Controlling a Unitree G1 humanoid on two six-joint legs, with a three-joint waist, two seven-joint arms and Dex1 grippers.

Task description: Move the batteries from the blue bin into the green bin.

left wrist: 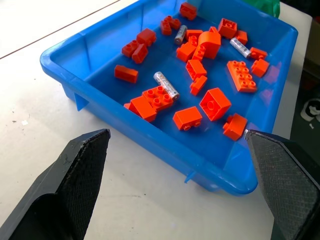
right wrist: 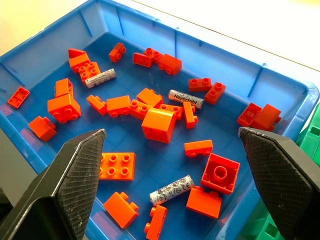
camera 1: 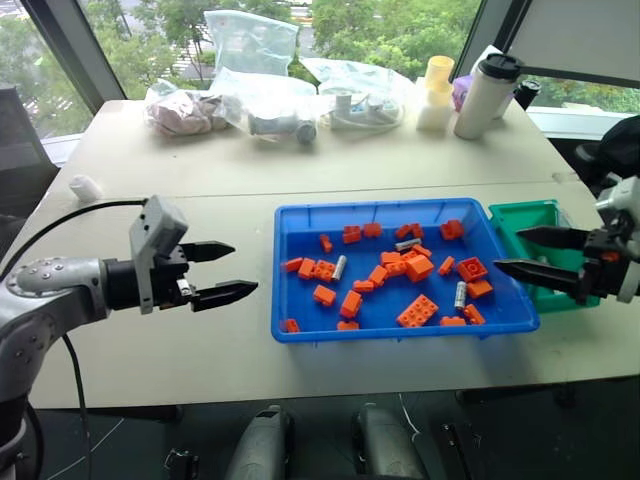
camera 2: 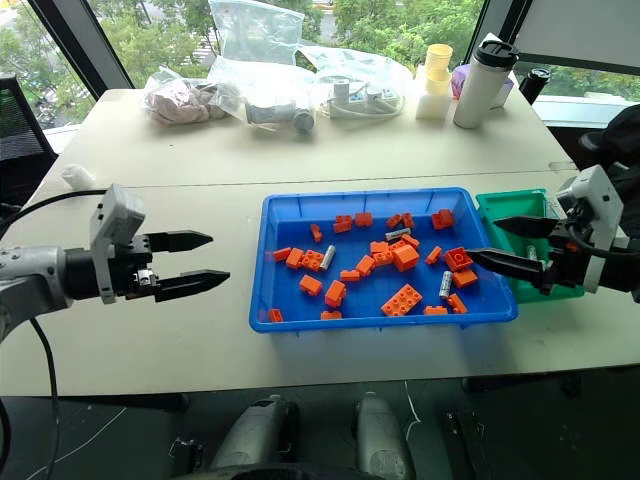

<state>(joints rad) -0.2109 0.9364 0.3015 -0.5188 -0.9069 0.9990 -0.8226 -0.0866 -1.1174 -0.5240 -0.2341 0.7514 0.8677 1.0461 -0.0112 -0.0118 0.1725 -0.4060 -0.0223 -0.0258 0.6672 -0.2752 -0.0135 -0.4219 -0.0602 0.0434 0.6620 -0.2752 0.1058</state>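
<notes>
Head views: the blue bin point(camera 1: 300, 225) sits centre-table with three batteries point(camera 1: 339, 267) among orange bricks point(camera 1: 417, 311); the green bin point(camera 1: 515, 215) touches it at 3 o'clock. The left gripper point(camera 1: 228, 270) at 9 o'clock and the right gripper point(camera 1: 520, 252) both gape, empty.

Wrist views: fingers spread wide facing the bricks.

Orange bricks point(right wrist: 158, 124) lie scattered (some touching), and a white tumbler point(camera 1: 487, 95) stands beside plastic bags point(camera 1: 250, 100).

Three silver-grey batteries point(right wrist: 172, 190) lying flat among orange bricks in the shallow blue bin point(camera 1: 300, 215), small teal-green bin point(camera 1: 520, 214) touching its right end, upright on the table
</notes>
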